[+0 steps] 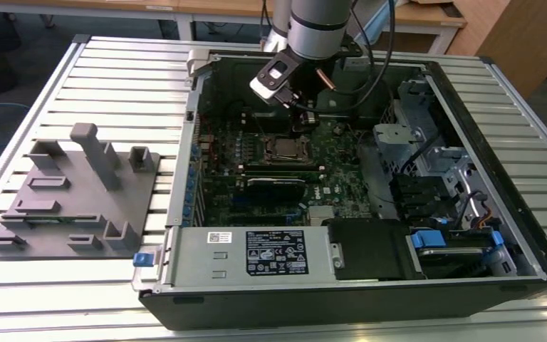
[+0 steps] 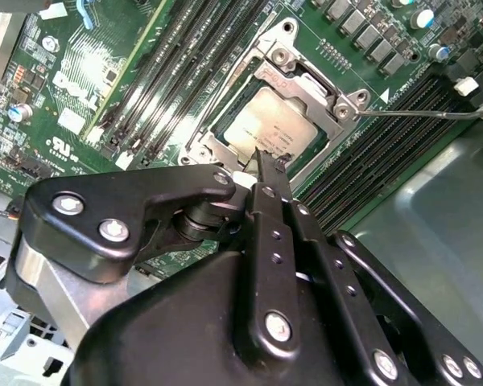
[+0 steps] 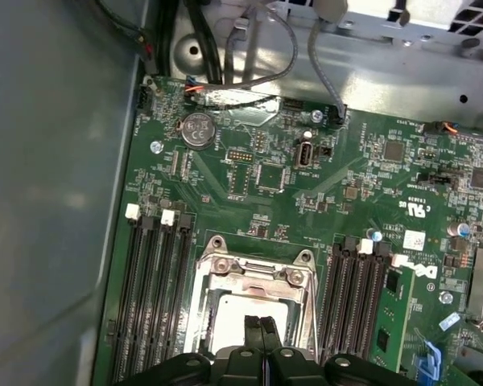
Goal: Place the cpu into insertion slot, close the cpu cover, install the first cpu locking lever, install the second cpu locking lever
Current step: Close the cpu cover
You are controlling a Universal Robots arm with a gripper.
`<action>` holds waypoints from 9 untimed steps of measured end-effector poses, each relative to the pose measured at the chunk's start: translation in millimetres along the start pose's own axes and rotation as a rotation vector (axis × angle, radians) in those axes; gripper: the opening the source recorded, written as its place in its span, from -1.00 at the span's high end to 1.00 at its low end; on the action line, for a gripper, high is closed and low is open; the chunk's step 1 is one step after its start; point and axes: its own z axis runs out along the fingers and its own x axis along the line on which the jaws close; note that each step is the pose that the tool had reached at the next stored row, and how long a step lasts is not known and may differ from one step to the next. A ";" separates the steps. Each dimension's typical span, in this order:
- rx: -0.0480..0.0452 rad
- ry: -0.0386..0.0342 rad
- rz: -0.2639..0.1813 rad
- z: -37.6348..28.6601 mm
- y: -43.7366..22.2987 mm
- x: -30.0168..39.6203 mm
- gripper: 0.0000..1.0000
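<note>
The cpu [image 2: 270, 129] lies in the insertion slot [image 1: 283, 147], its dull silver top showing through the window of the cpu cover [image 2: 306, 84]. The cover lies flat over the slot; in the first wrist view the cpu cover [image 3: 253, 269] frames the cpu [image 3: 233, 318]. A thin wire locking lever [image 2: 423, 114] sticks out sideways from the cover's corner. My gripper [image 2: 267, 163] hangs just above the cpu's edge, its black fingertips pressed together with nothing between them. In the first wrist view my gripper [image 3: 260, 326] shows the same, and in the exterior view my gripper [image 1: 299, 120] is above the slot.
Long black memory slots [image 3: 157, 297] flank the socket on both sides. The green board sits deep in an open computer case [image 1: 501, 178] with drive cages on the exterior view's right and a power supply [image 1: 254, 253] at the front. A grey fixture block [image 1: 74, 192] stands on the slatted table.
</note>
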 end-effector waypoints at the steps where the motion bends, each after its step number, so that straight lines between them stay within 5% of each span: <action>1: -0.0001 -0.0003 -0.012 0.0 0.0 0.0 0.79; 9: -0.0023 -0.0030 -0.150 0.2 0.0 0.0 0.79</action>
